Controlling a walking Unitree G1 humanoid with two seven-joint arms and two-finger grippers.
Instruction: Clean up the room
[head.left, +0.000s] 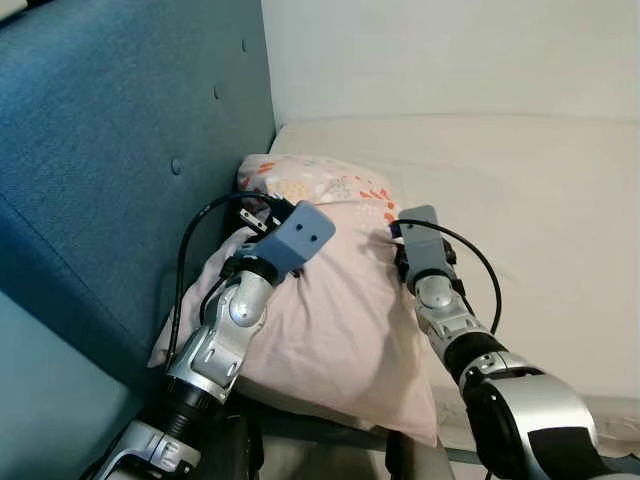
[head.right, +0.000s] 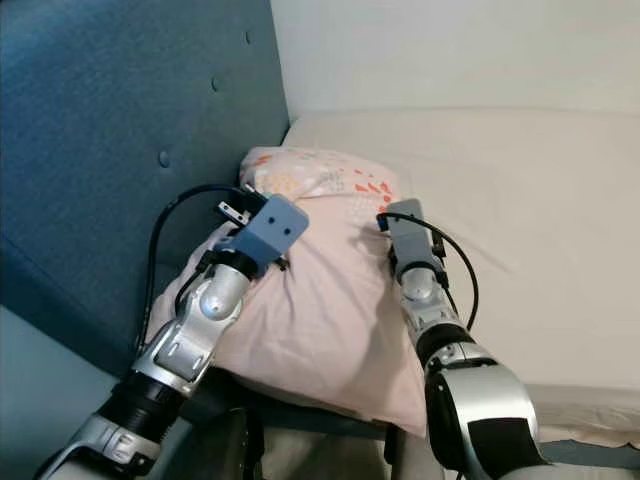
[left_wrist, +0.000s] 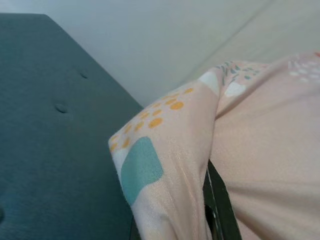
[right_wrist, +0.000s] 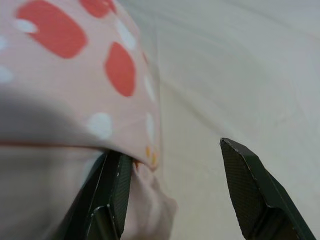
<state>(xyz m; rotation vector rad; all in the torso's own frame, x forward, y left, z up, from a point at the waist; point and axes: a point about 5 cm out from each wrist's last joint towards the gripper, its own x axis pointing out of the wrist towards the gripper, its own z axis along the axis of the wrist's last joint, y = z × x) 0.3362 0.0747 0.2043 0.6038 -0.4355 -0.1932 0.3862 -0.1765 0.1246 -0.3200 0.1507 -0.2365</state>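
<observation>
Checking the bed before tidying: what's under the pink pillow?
The pink pillow lies on the cream mattress, beside the blue headboard. Its patterned side is folded over at the far end. Anything beneath is covered.

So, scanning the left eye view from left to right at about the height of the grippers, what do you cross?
Blue headboard → left gripper on the pink pillow → right gripper at the pillow's other edge → cream mattress.
</observation>
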